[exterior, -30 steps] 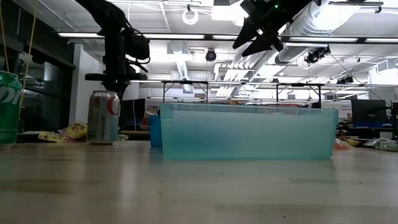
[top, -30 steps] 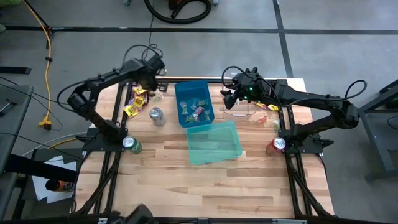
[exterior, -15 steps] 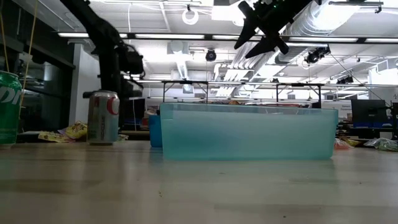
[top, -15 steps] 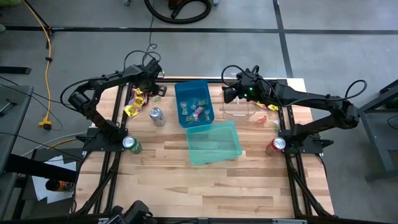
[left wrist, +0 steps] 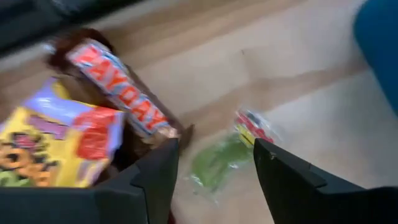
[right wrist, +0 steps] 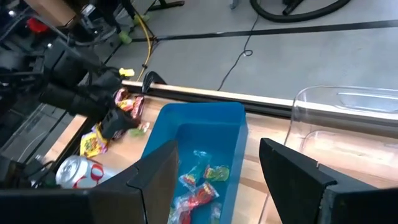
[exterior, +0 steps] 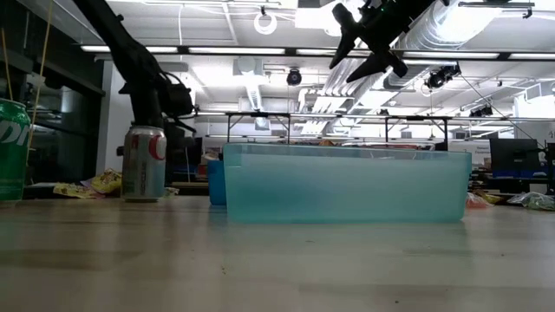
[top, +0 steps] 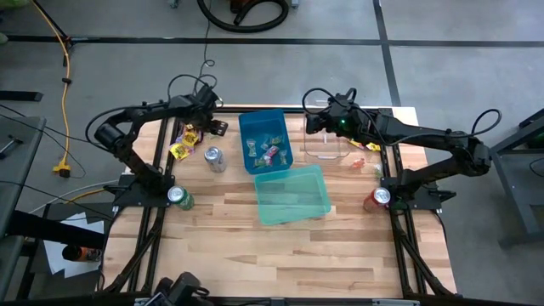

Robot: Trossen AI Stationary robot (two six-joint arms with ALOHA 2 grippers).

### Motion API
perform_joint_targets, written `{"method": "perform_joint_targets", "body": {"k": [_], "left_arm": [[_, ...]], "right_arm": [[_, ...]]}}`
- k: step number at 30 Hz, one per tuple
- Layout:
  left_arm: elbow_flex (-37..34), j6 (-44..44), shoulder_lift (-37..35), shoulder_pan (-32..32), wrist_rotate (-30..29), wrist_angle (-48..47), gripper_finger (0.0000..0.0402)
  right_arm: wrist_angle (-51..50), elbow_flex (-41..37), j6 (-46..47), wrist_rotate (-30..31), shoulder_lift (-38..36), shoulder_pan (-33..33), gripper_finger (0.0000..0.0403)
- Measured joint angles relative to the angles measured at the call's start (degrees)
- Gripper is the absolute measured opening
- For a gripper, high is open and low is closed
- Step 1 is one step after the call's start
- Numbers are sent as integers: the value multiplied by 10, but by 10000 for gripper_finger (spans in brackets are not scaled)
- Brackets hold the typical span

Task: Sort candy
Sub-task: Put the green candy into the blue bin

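Now that my left end effector (left wrist: 214,163) has dropped to the far-left candy pile and spread its fingers, a green-wrapped sweet (left wrist: 217,163) lies between them, ungrasped. My right end effector (top: 316,124) waits released to the right of the blue bin (top: 285,121).

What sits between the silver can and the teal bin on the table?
Nothing: in the high view, bare wood separates the silver can from the teal bin. The blue bin with candy lies farther back, beside the can.
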Motion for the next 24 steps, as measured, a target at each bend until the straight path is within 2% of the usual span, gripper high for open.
{"method": "perform_joint_targets", "body": {"k": [10,14,17,21,22,24], "left_arm": [[3,7,66,-34,-17,15,198],[3,12,65,-41,-24,15,187],[5,22,50,-41,-23,9,137],[27,20,6,-37,1,4,26],[33,17,-10,-33,6,3,14],[49,6,-43,-28,8,-5,18]], "right_arm": [[0,0,0,3,0,0,220],[0,0,0,3,0,0,220],[-1,0,-1,4,0,0,220],[-5,-5,-10,4,0,0,220],[-5,-9,-14,5,0,0,220],[-7,-19,-20,4,0,0,220]]}}
